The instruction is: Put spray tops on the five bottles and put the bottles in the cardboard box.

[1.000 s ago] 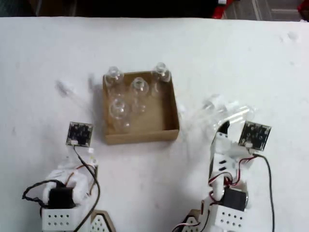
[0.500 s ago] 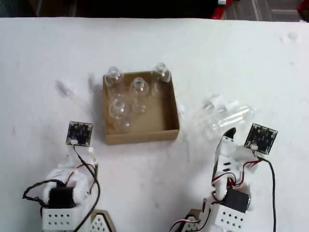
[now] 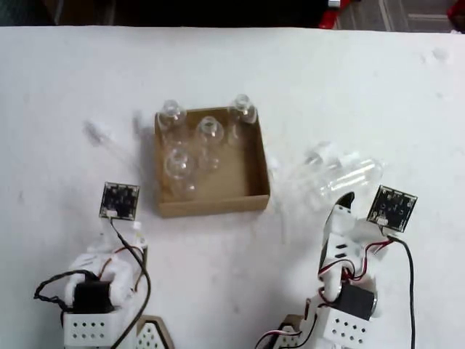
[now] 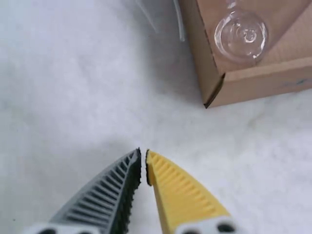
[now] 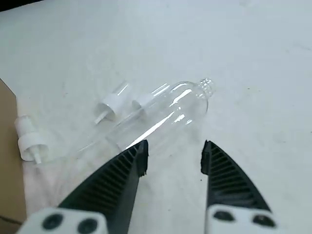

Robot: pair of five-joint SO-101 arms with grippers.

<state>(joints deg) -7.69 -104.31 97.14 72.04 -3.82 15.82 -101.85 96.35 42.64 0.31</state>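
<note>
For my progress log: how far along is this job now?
Four bottles stand in the cardboard box, apparently uncapped. Nothing is held: the right gripper is open beside the fifth bottle, lying capless near loose spray tops. Capping all and boxing that one remain.

Five bottles (image 3: 208,131), one cardboard box (image 3: 211,204)

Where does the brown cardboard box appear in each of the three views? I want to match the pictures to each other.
High view: the brown cardboard box sits mid-table, with clear bottles standing in it.
Left wrist view: one corner of the box, just beyond the shut left gripper.
Right wrist view: a brown strip of its wall, next to a white spray top.
Shared landmark: the white table under everything.
</note>
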